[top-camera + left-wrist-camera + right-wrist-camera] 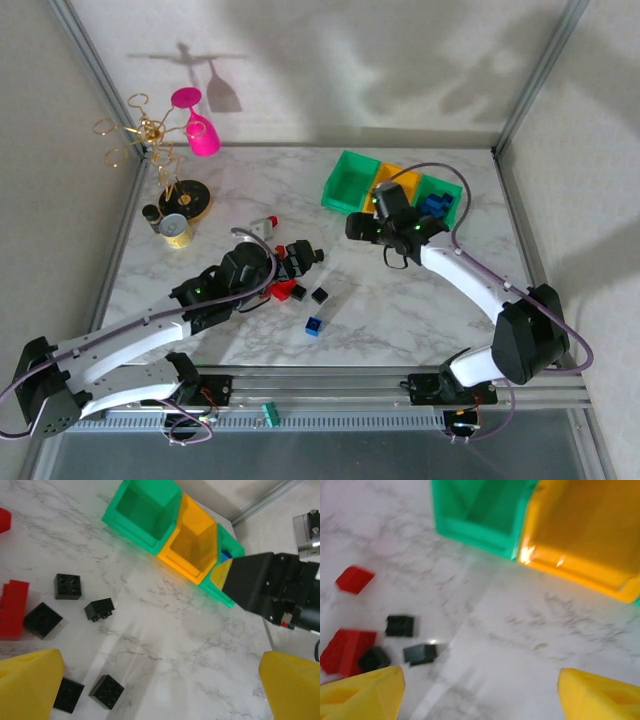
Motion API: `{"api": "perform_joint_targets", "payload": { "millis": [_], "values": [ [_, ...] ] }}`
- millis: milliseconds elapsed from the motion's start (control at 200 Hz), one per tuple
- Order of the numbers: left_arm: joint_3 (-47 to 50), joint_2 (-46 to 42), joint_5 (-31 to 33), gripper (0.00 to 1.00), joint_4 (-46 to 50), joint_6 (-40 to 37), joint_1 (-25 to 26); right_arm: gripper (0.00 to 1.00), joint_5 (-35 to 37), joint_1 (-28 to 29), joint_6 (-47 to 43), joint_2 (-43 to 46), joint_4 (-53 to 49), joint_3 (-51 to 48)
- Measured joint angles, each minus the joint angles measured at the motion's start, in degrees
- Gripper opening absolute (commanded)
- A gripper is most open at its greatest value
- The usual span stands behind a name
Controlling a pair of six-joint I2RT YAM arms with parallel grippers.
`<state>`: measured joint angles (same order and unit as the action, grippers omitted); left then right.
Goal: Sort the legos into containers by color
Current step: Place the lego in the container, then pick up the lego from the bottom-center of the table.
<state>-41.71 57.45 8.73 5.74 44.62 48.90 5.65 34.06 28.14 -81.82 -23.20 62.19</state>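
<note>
Evidently the sorting is partway through and between picks. On the table [400, 320], the row of bins [338, 190] has blue bricks [436, 206] in the right green bin. The yellow bin and the left green one look empty in the left wrist view.

The right gripper [480, 677] hangs near the front of the bins. Its yellow fingers [365, 690] are spread wide over bare marble, and it holds nothing. The left gripper [161, 657] hovers by the loose bricks [292, 268], open even wider and empty. These red and black bricks lie clustered at mid-table, well apart from the bins.

Several black bricks [68, 586] lie ahead of the left gripper, and another black brick [106, 691] is close by one finger. I judge the next move to be a descent onto a single brick, squared to its sides and clear of its neighbours. A lone blue brick [314, 326] sits nearest the arms' bases.
</note>
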Motion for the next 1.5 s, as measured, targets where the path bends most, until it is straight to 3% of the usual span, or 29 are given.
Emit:
{"api": "perform_joint_targets", "payload": {
  "millis": [385,811,1202,1502],
  "values": [
    [4.6,-10.2,2.7,1.00,8.5,2.8,0.0,0.86,0.3,17.1,9.5,0.1,-2.7,-6.0],
    [9.0,-15.6,3.6,1.00,14.8,5.8,0.0,0.86,-0.8,30.6,24.7,-3.2,0.6,-10.1],
    [12.0,-20.9,5.2,1.00,16.0,8.2,0.0,0.72,1.0,34.6,31.8,-10.7,1.5,-10.1],
    [12.6,-19.7,5.2,1.00,15.7,8.2,0.0,0.47,3.1,34.6,32.7,-11.0,-0.3,-10.6]
  ]
}}
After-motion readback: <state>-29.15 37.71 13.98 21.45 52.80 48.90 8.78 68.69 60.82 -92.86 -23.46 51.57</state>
